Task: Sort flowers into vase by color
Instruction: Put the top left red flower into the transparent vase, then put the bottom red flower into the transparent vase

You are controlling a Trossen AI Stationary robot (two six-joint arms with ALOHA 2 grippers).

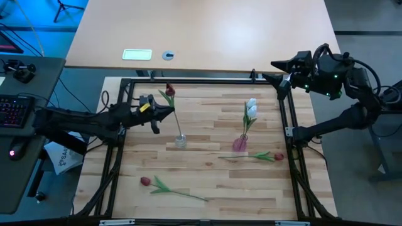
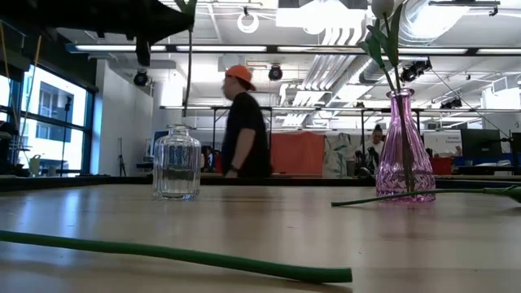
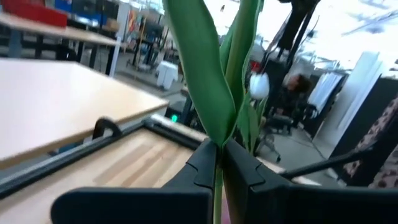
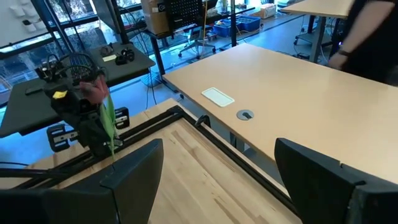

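Left tool point(image 1: 168, 112) pinches the thin green stem of a dark red artificial tulip point(image 1: 169, 90), its stem hanging down over the clear glass jar point(image 1: 180, 140). Two white tulips point(image 1: 251, 108) stand in the pink glass vase point(image 1: 240, 144); two red tulips point(image 1: 146, 181) lie on the wooden desk point(image 1: 207, 182). Right tool point(image 4: 217, 180) is spread wide beyond the desk's far right corner.

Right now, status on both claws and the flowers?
Left claw shut on red tulip, stem over clear vase. Right claw open, parked off-table. Two red tulips loose on table. Nothing blocking.
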